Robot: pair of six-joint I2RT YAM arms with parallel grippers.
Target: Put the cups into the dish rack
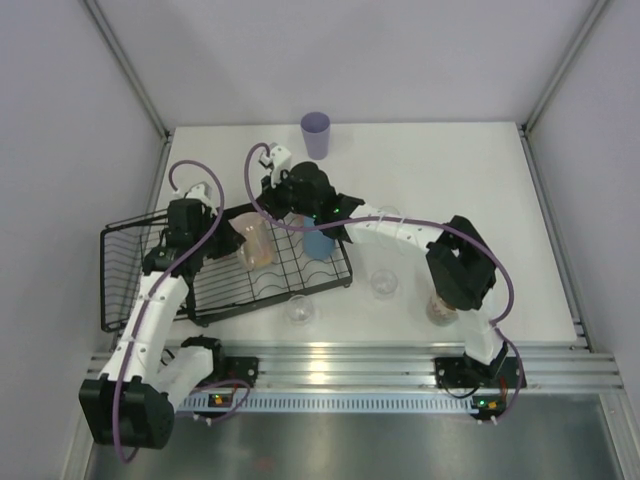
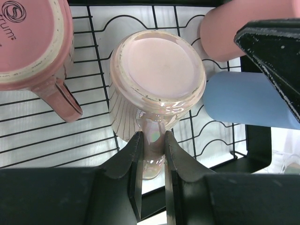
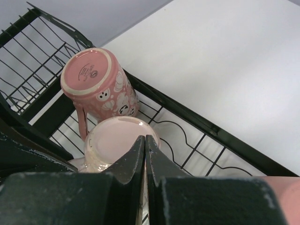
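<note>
Between the left gripper's [image 2: 152,138] barely parted jaws, the cream mug's [image 2: 157,68] glossy handle [image 2: 152,161] is being pinched. The mug is standing upside down just ahead, axis upright, on the dish rack's [image 2: 258,140] wavy black wires. A pink mug [image 2: 33,42] is sitting inverted to the left, and the smooth blue tumbler [image 2: 243,105] and salmon tumbler [image 2: 225,33] to the right. The right gripper [image 3: 144,140] is hovering overhead, closed tight and empty.

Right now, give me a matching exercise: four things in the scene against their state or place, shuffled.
1. cream mug
2. lavender tumbler
3. pink mug
4. right gripper

A. shut, holding nothing
B. base up in the dish rack, ungripped
C. on the table, outside the rack
D. handle pinched by the left gripper

Pairs: 1-D, 2-C, 3-B, 4-A
</note>
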